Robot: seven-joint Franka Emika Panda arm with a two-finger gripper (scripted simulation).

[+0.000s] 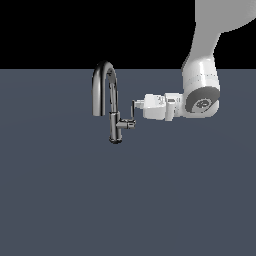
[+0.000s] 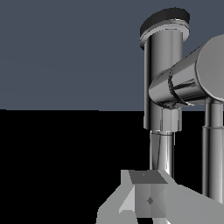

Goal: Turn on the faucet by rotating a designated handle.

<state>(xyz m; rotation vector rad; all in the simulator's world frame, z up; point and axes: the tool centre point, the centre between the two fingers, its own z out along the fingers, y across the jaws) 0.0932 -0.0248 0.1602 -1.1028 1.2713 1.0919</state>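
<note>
On the dark grey floor, the white arm reaches in sideways from the exterior view's right, its gripper level with the handle and right against the upright lever; whether the fingers are spread or pinching, I cannot tell. Beyond it stands the faucet, 1 chrome tap, its arched spout curving toward the exterior view's left.
</note>
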